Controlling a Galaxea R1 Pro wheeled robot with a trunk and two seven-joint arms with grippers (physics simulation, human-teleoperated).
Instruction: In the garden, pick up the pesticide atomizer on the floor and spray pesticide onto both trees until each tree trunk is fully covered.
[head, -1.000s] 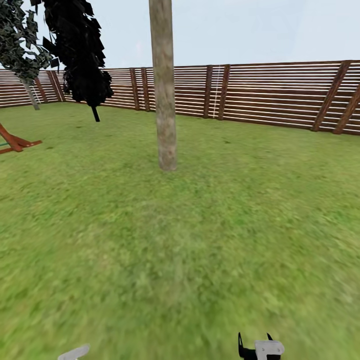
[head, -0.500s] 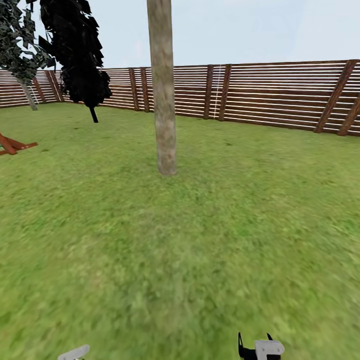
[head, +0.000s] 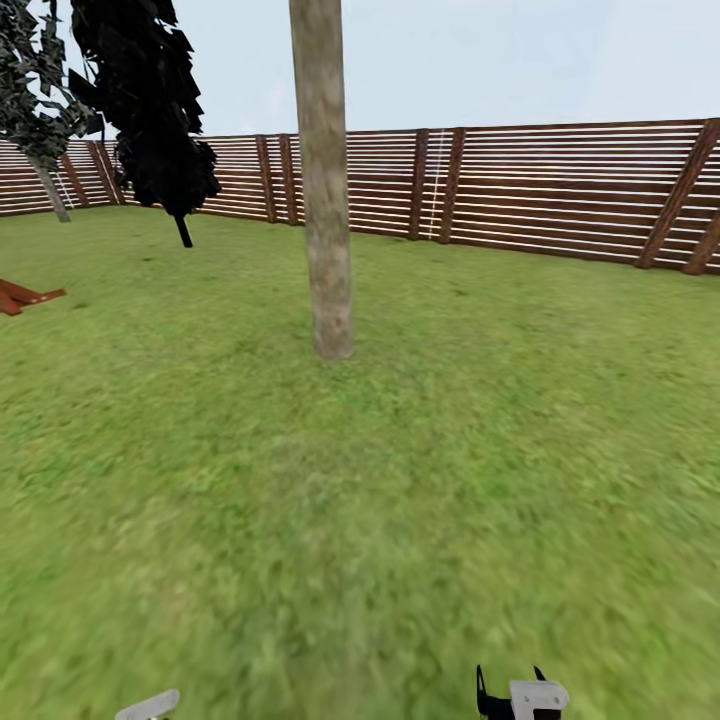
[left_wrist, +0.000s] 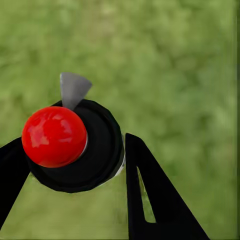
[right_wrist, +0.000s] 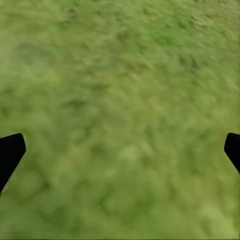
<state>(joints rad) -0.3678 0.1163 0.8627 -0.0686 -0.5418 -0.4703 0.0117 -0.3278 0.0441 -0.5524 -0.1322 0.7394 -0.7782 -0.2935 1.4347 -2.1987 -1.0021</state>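
Note:
The pesticide atomizer has a glossy red cap, a black collar and a grey nozzle, and my left gripper is shut on it with a black finger on each side. Grass lies below it. A tree trunk, thick, bare and pale grey-brown, rises from the garden lawn straight ahead, some way off. My right gripper sits at the bottom edge of the head view. In its wrist view the right gripper is open, its fingertips far apart over bare grass.
A brown slatted fence rings the lawn. A black cone-shaped cypress stands at the back left, with a leafy pale-stemmed tree beyond it. A red-brown wooden frame lies at the left edge. Open grass stretches to the trunk.
The whole head view has shifted: the trunk sits slightly lower and nearer, and the wooden frame has slid toward the left edge, so the camera moved forward. Both grippers keep their places.

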